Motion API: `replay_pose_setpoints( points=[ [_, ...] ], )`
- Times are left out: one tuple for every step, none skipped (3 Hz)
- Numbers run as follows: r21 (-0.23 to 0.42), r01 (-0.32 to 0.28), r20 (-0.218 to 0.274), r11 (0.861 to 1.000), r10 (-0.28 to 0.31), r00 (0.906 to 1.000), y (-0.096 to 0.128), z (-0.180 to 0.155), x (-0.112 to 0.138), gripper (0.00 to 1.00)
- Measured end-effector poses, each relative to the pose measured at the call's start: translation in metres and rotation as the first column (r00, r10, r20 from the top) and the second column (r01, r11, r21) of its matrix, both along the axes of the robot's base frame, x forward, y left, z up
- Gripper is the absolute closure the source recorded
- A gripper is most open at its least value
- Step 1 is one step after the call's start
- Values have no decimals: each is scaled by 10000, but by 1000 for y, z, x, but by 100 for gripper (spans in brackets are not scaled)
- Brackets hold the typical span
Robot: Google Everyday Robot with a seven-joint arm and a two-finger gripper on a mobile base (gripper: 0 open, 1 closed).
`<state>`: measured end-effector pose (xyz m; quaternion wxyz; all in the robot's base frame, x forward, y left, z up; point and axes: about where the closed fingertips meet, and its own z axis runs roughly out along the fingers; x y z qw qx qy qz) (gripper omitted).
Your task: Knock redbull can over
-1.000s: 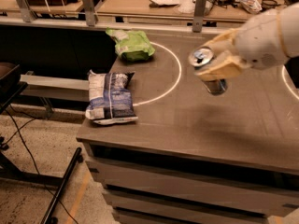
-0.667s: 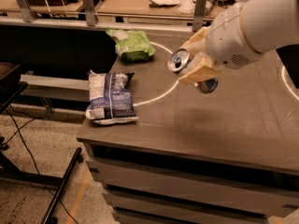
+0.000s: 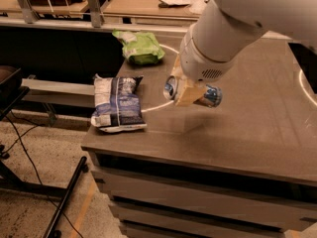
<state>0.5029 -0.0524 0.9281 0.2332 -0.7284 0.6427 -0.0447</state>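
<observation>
The redbull can, slim, silver and blue, is held sideways above the grey tabletop near its middle, its silver top facing left. My gripper hangs from the big white arm that comes in from the upper right and is shut on the can; one tan finger crosses in front of it. The can's middle is hidden by the finger. The can is off the table surface.
A blue-and-white chip bag lies at the table's left front. A green snack bag lies at the back left. A white circle line is painted on the tabletop. The table's left and front edges drop to the floor.
The arm has moved left and down toward the table's middle with the can in it. The can now lies more level. The view has not shifted.
</observation>
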Motion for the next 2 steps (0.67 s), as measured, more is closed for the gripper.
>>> replay_pose_setpoints(
  points=[
    [-1654,196,-389,9860,-263,9989,-26,-13,24,100],
    [-2690,-56,-768,9631,-156,9969,-37,-20,37,84]
  ],
)
